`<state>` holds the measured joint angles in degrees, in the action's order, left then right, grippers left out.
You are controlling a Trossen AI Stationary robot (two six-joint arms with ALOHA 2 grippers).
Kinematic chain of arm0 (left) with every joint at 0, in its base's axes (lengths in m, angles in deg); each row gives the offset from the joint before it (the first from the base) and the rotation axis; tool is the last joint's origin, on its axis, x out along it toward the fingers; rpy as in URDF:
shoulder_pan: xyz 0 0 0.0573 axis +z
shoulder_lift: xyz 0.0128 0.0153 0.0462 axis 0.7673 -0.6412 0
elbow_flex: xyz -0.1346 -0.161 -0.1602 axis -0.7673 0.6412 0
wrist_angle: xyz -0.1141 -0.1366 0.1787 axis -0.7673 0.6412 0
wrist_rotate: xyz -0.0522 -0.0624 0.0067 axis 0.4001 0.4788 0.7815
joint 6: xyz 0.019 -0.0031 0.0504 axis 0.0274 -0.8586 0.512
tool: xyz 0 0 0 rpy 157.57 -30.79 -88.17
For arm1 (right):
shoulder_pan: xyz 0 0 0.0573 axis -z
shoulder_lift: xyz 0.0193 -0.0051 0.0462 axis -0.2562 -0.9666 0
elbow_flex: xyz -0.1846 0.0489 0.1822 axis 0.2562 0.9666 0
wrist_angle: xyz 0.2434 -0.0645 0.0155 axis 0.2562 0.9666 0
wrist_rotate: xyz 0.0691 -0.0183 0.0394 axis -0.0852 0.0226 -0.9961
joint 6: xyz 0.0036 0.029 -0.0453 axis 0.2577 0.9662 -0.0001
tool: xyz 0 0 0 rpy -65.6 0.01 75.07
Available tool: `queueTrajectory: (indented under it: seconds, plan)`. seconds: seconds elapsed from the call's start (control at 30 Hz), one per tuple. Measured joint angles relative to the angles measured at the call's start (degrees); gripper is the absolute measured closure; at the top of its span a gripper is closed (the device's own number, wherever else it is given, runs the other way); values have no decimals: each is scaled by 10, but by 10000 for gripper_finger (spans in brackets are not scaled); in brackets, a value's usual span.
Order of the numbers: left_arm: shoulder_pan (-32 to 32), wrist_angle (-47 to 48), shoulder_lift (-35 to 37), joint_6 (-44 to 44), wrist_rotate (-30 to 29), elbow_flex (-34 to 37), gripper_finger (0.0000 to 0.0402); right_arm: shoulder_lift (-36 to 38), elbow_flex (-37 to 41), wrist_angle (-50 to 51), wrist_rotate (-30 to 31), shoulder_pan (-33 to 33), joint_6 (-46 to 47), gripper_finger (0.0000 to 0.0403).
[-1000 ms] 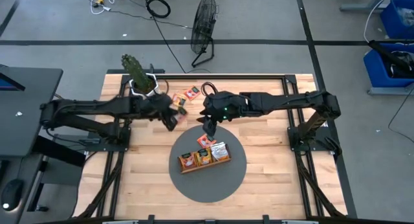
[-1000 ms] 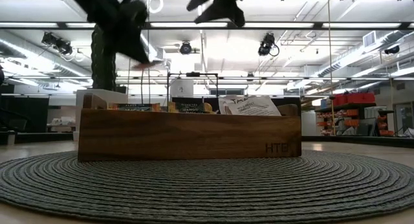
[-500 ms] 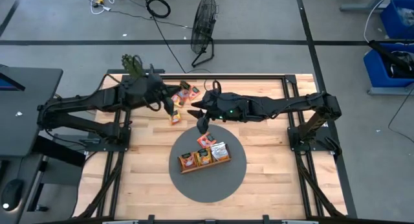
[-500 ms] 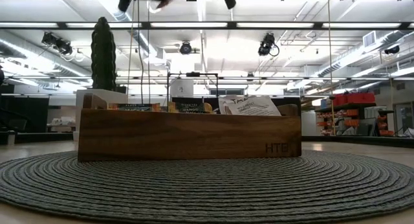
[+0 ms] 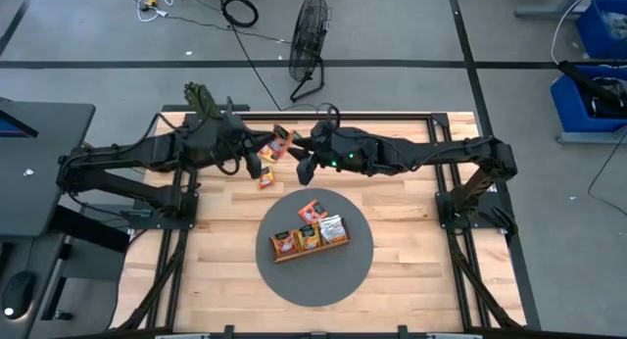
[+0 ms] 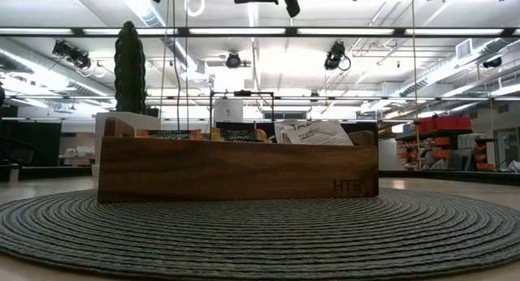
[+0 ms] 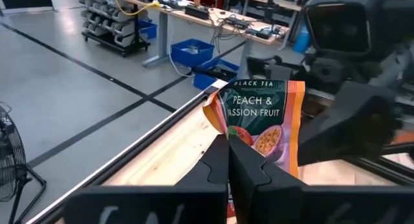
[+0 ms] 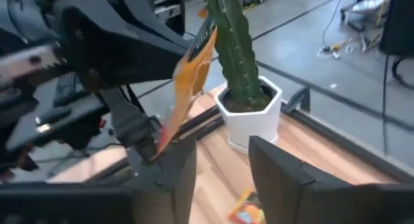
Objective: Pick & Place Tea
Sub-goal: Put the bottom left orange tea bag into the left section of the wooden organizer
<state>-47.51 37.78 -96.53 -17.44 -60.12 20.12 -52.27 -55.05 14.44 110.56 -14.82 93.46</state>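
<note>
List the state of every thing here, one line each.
Left claw: shut on a tea sachet, raised off the table.
Held sachet: upright, pinched at its lower edge, facing the right claw.
Right claw: open, raised, nothing between its fingers.
Tray: on the round mat, sachets standing inside.
Loose sachets: lying flat on the table.
Cactus: upright in its white pot.

In the low view both arms are cut off by the top edge, so neither pincer shows in full there. The wooden tray's (image 6: 236,169) front wall hides most of each sachet standing in it. From above, the labels of the loose sachets (image 5: 266,178) on the counter (image 5: 411,270) are too small to read. In the left wrist view, the held sachet's (image 7: 262,117) lower edge is hidden behind the pincer's fingers (image 7: 217,169).
</note>
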Motion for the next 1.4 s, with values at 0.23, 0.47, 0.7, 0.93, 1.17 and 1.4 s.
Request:
queueTrajectory:
  seconds: [0.23,0.47,0.7,0.93,1.17,1.4]
  plan:
    - [-13,4,0,36,-33,0,401,0,0,-20,-65,3,16,326]
    - [-14,0,0,75,-58,0,401,0,0,-36,-63,-7,11,343]
    - [-19,-5,0,82,-51,0,401,0,0,-85,-46,7,12,315]
    - [-19,-17,0,90,-45,0,401,0,0,-79,-52,15,28,313]
    - [-16,-19,6,128,-56,-1,401,0,0,-77,-76,6,-10,351]
    - [-4,-16,48,128,-67,-1,401,0,0,-42,-75,-7,-22,341]
